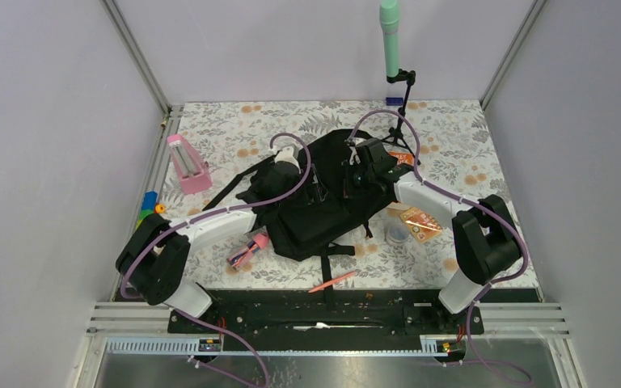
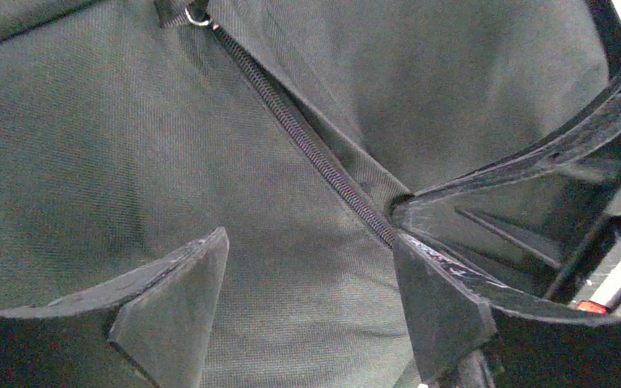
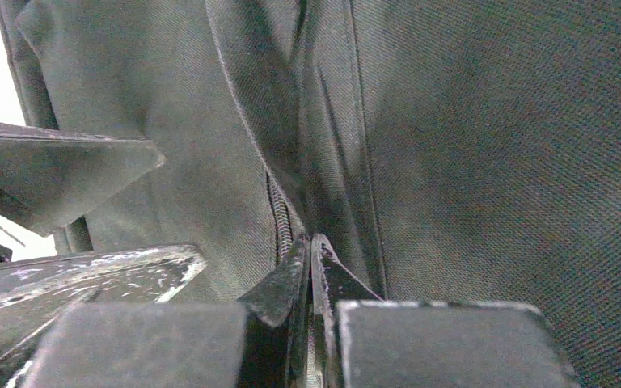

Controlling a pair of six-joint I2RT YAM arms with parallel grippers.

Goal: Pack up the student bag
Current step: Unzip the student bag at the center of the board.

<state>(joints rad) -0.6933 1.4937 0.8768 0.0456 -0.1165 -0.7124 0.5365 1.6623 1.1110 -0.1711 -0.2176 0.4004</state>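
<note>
**A:** Where is the bag?

**B:** The large black soft fabric student bag (image 1: 323,214) lies flat in the middle of the floral-patterned table top (image 1: 234,129). Its long straps run out toward the left and near edges.

**A:** And the arms?

**B:** Both reach in from the near edge and meet over the far half of the bag. The left gripper (image 2: 307,242) hangs close over the fabric with its jaws spread wide and only cloth beneath the gap. A black coil zipper (image 2: 307,145) runs diagonally through that gap, just beside one finger.

**A:** The right one?

**B:** The right gripper (image 3: 310,246) has its jaws pressed fully together. The tips meet right at the zipper line, beside a fold of fabric. I cannot tell whether they pinch a pull or a bit of cloth.

**A:** What else is on the table?

**B:** A pink wedge-shaped plastic box (image 1: 187,164) stands left of the bag. An orange flat packet (image 1: 419,222) and a small round clear lid (image 1: 398,234) lie to its right. A thin pink pen (image 1: 331,281) lies just beyond its near end. A mint-green cylinder (image 1: 389,36) sits on a black stand at the far side.
</note>
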